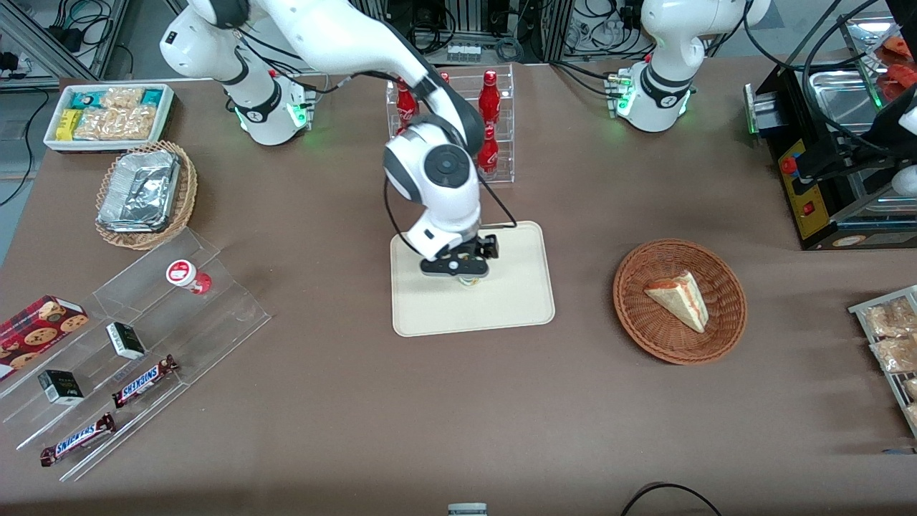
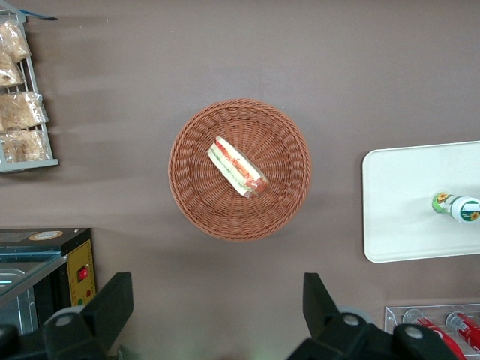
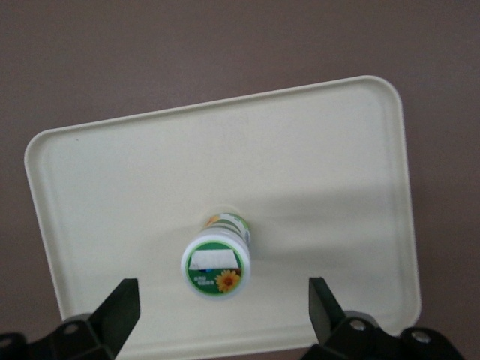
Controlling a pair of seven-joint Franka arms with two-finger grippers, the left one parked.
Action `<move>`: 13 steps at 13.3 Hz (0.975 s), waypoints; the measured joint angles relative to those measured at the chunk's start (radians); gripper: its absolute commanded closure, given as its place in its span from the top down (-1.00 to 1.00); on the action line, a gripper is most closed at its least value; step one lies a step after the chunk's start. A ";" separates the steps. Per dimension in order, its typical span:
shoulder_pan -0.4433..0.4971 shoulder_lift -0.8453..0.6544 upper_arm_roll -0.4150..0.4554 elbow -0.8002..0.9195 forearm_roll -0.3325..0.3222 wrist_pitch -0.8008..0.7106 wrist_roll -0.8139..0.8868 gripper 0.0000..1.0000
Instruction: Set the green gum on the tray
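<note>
Over the middle of the tray (image 1: 512, 308), the right gripper (image 1: 462, 271) hangs above the green gum (image 3: 217, 262). Fingers (image 3: 121, 306) spread wide, both well above the bottle's top, clear gaps between them and it; not gripping. Green gum stands upright on the tray floor, lid up, green rim and flower label visible in the right wrist view. In the front view only a sliver of the bottle shows under the gripper. Tray lies flat on the brown surface (image 1: 344, 401). Left wrist view shows the bottle on the tray too. Wicker basket (image 1: 723, 326) with a sandwich wedge (image 1: 677, 297) sits toward the parked arm's end. Red-lidded bottle (image 1: 188, 276) rests on a clear stepped rack (image 1: 215, 315) toward the working arm's end, with Snickers bars (image 1: 143, 380) on lower steps.
</note>
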 measured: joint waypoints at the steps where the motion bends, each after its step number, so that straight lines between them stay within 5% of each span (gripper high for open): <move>1: -0.021 -0.061 -0.002 -0.013 0.000 -0.040 -0.031 1.00; 5: -0.119 -0.357 -0.015 -0.142 -0.009 -0.220 -0.204 1.00; 8: -0.187 -0.550 -0.025 -0.197 -0.141 -0.383 -0.257 1.00; 13: -0.382 -0.633 -0.074 -0.206 -0.175 -0.503 -0.564 1.00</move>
